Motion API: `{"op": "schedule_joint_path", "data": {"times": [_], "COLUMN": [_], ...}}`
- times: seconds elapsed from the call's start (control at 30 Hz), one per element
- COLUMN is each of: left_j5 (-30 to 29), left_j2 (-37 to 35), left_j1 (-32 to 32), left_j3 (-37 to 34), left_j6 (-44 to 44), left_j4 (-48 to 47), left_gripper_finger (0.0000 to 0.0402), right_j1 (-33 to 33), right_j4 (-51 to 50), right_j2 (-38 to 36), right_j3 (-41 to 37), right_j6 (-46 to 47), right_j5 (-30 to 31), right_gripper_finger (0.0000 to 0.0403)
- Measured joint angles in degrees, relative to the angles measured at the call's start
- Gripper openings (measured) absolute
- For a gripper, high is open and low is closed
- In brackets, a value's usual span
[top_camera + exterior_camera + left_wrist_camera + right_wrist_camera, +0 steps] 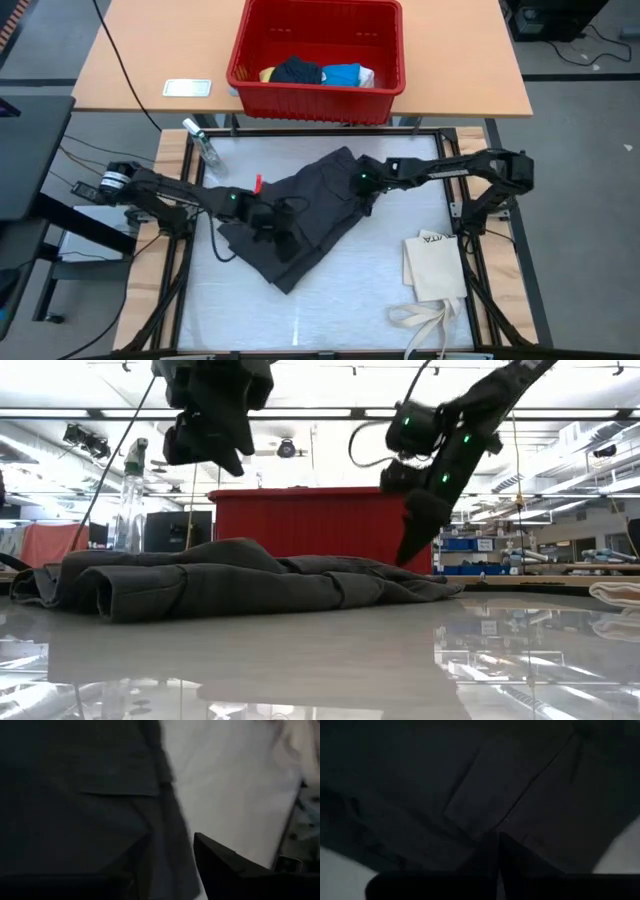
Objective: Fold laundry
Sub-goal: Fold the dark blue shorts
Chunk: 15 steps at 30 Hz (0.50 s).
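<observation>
The left gripper point(268, 222) hangs above the dark grey shorts point(310, 215) with its fingers point(220, 862) parted, holding nothing. The shorts lie folded in half on the middle of the white table point(350, 290). The right gripper point(366, 196) pinches their right edge, fingers pressed together.

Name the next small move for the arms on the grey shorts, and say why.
Probably lift the left gripper clear: its fingers stand parted above the dark grey shorts, gripping nothing, and the cloth lies folded over itself. The right gripper is shut at the shorts' far edge.
</observation>
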Motion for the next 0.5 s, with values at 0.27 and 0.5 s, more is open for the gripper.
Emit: {"op": "schedule_joint_path", "data": {"times": [0.27,0.5], "left_j5": [-1.05,-0.01], "left_j2": [-0.78,-0.63], "left_j1": [4.47,5.60], "left_j3": [-0.62,-2.40], "left_j6": [3.82,5.45], "left_j4": [-7.00,-7.59], "left_gripper_finger": [0.0150,0.0150], "right_j1": [-0.07,1.73], "right_j4": [-2.17,-9.20], "right_j2": [7.85,5.83], "right_j3": [0.45,0.14], "right_j6": [2.73,5.78], "right_j5": [-3.06,-6.48], "right_gripper_finger": [0.0011,0.0005]}}
